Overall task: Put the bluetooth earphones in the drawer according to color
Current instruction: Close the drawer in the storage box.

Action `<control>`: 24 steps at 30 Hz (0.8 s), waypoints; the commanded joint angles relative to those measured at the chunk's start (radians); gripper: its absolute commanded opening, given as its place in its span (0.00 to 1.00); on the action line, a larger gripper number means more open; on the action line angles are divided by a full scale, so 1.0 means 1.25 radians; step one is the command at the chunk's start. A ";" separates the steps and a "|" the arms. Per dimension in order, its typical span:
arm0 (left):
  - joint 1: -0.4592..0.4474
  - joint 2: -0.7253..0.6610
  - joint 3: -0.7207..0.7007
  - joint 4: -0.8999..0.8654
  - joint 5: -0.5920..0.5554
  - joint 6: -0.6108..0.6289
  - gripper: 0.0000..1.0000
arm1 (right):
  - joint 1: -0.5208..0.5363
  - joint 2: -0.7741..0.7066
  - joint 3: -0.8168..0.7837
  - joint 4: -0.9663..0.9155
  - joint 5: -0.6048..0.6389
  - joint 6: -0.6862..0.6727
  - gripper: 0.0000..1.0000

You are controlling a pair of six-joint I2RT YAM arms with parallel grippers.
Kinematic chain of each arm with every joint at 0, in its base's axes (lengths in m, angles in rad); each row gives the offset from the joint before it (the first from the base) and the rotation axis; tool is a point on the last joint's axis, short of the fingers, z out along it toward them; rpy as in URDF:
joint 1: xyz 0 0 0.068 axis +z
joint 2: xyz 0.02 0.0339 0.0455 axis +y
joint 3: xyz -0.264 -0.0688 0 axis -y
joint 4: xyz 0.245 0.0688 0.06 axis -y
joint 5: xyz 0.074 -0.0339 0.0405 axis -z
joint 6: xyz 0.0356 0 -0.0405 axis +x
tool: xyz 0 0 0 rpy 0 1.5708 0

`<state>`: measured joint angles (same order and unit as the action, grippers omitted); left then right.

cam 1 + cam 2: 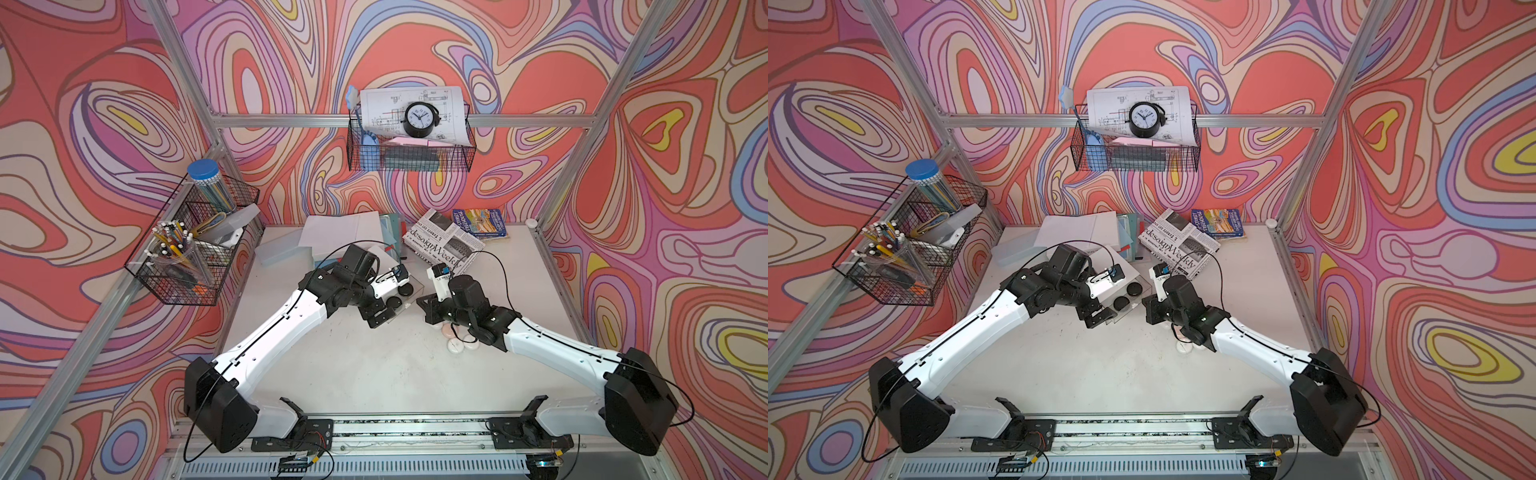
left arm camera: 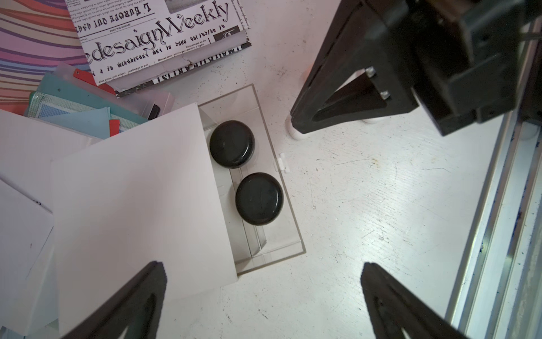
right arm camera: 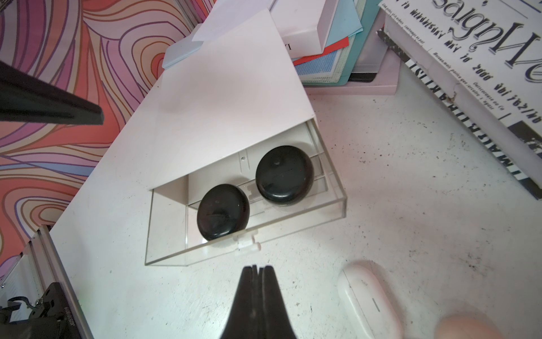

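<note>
Bluetooth earphones are lying in two groups on the table. The white drawer cabinet is sitting ahead of both tools. Its clear drawer is pulled out toward them, probably so cases can drop in from above.

The left gripper is hovering over the cabinet's near corner and the drawer end, jaws spread wide and carrying nothing. It is likely waiting to steady the unit.

The right gripper is clenched tight on nothing. Its tips are pointing at the drawer's small handle tab, just short of touching it, which looks like positioning to work the drawer.

Two black cases are lying side by side inside the drawer, so black is being sorted there. A white case is lying just beside the right tool's fingers, with a pink one blurring out at the frame edge.

In the top right view the right arm is covering most of the pale cases, so the count is unclear there. Any other black case or further drawers are not showing.
</note>
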<state>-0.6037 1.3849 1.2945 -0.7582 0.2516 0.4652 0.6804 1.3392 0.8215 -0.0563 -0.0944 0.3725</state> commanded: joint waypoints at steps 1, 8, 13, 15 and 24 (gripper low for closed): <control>-0.007 0.010 -0.003 -0.028 -0.001 0.014 0.99 | 0.003 0.041 0.016 0.008 0.010 0.001 0.00; -0.008 0.006 -0.005 -0.029 -0.009 0.015 0.99 | 0.003 0.133 0.074 0.020 -0.017 0.003 0.00; -0.008 0.004 -0.006 -0.028 -0.014 0.016 0.99 | 0.003 0.158 0.075 0.078 -0.019 0.014 0.00; -0.008 0.004 -0.007 -0.027 -0.016 0.016 0.99 | 0.003 0.177 0.089 0.088 -0.017 0.020 0.00; -0.008 0.001 -0.001 -0.035 -0.022 0.014 0.99 | 0.003 0.254 0.127 0.167 -0.011 0.059 0.00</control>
<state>-0.6094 1.3899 1.2945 -0.7712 0.2348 0.4751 0.6804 1.6329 0.9543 0.0841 -0.1158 0.4168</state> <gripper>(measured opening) 0.988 0.041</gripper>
